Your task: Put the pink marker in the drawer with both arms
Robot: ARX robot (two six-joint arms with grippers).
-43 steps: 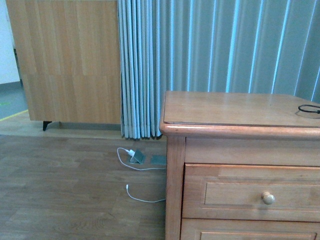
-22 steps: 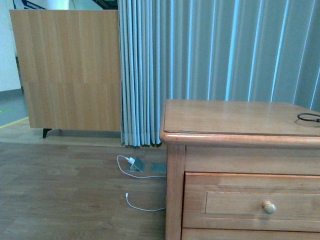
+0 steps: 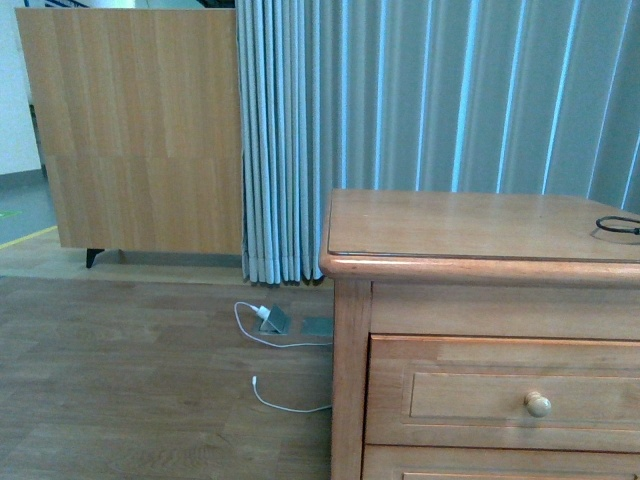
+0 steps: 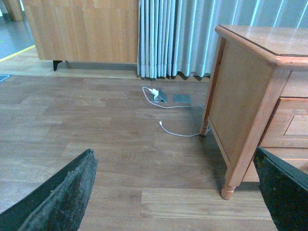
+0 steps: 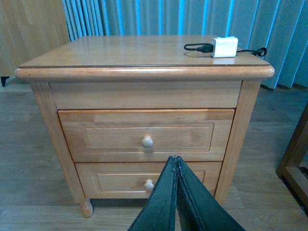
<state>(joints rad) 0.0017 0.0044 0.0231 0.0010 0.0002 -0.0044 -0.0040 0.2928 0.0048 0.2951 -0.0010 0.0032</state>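
Your right tool [image 5: 176, 163] is closed, its two black fingers pressed flat together with nothing between them, and it points at the front of the cabinet [image 5: 144, 94], just below the drawer [image 5: 147, 135]. Your left tool [image 4: 178, 192] is spread wide: one finger [image 4: 62, 195] shows at one edge of the left wrist view and the other at the opposite edge, with bare wood floor [image 4: 96, 130] between them.

The drawer is fully shut, its recessed panel flush with the frame. It is honey-brown, wide, with one small round pale knob [image 5: 147, 141] at its middle. A similar drawer sits below it.

The marker appears in none of your views. On the cabinet top you have a white block [image 5: 224, 47], possibly a charger, with a black cable [image 5: 197, 47] running from it. A white cable [image 4: 175, 132] lies on the floor beside the cabinet, near the curtain [image 3: 440, 100].
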